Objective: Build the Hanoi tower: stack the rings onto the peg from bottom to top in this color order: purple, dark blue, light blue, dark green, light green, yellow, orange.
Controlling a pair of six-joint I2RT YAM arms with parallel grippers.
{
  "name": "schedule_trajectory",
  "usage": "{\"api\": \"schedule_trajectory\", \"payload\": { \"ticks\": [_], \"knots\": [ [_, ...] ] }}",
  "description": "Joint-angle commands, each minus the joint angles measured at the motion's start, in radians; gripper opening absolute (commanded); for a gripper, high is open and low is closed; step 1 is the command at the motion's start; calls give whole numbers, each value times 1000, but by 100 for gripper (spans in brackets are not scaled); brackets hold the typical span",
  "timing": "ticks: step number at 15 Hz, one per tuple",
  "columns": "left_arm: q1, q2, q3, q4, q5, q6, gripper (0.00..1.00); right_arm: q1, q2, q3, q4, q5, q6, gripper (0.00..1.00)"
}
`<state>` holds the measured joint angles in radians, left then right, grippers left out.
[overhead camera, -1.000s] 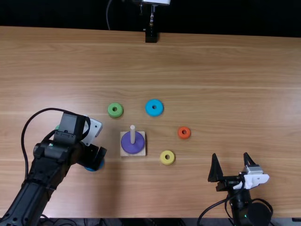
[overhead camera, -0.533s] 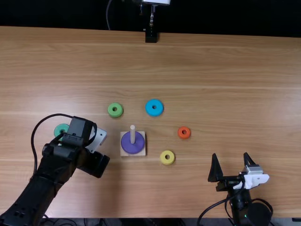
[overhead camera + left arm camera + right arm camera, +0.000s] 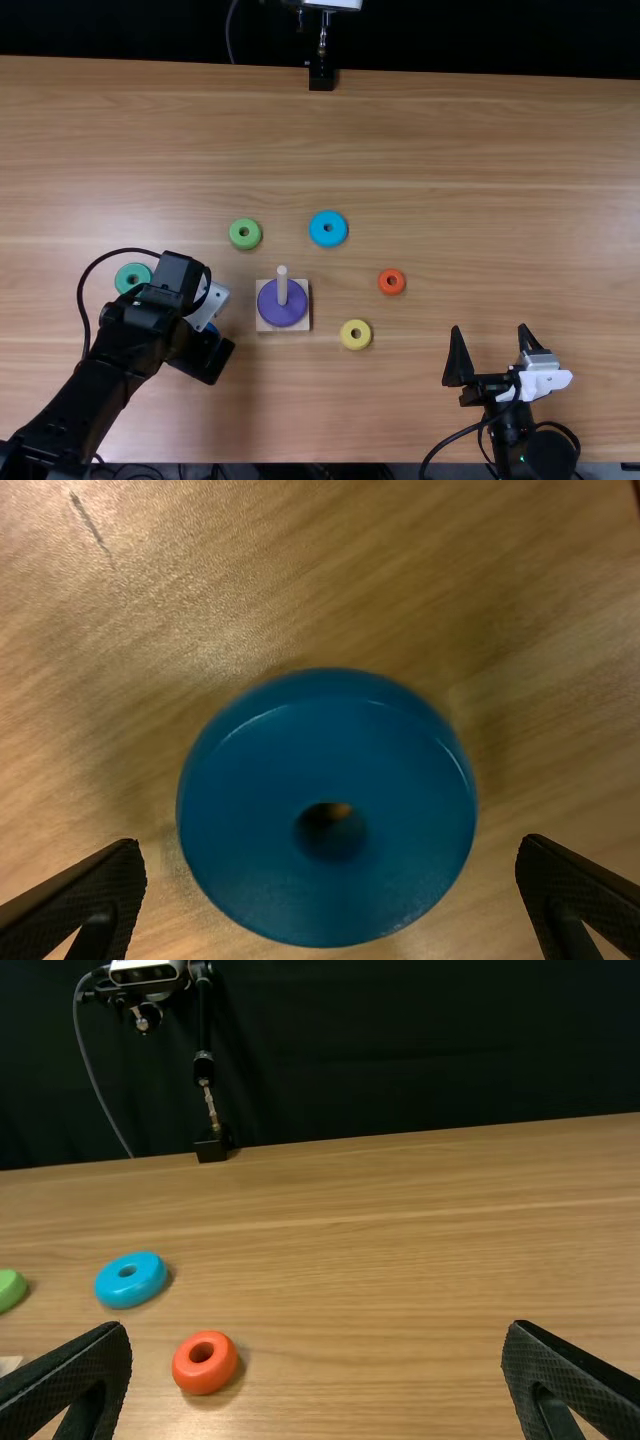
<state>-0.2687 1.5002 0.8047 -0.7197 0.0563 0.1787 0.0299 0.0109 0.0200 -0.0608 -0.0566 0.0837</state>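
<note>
Lying loose: six rings (image 3: 316, 238); one purple ring (image 3: 268, 309) on one peg (image 3: 282, 285); left pincer (image 3: 208, 358), right pincer (image 3: 489, 330) open.

There are 7 rings: 1 dark blue ring (image 3: 250, 850) showing between the 2 spread fingers of the left gripper (image 3: 208, 358); 1 purple ring (image 3: 281, 313) around 1 peg (image 3: 282, 284) on 1 wooden base (image 3: 303, 322), just beside those fingers; and 5 loose rings apart from all 4 fingers: 1 dark green ring (image 3: 123, 278), 1 light green ring (image 3: 235, 234), 1 light blue ring (image 3: 316, 229), 1 yellow ring (image 3: 347, 336) and 1 orange ring (image 3: 382, 282). 2 arms, 2 grippers. 1 table (image 3: 480, 140). 1 camera (image 3: 145, 972) and 1 stand (image 3: 212, 1147), well beyond the right gripper's (image 3: 490, 327) 2 fingers.
</note>
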Motion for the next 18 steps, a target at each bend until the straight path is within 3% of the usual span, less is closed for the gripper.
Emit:
{"api": "schedule_trajectory", "payload": {
  "ticks": [1,14,18],
  "knots": [
    [-4,29,-7,5,1,-4,100,-7,-11,-5,-3,-8,1,100],
    [-43,65,-2,13,-1,-4,100,-8,-11,-5,-3,-8,1,100],
    [-43,65,-4,15,-1,-6,37,-7,-11,-5,-3,-8,1,100]
  ]
}}
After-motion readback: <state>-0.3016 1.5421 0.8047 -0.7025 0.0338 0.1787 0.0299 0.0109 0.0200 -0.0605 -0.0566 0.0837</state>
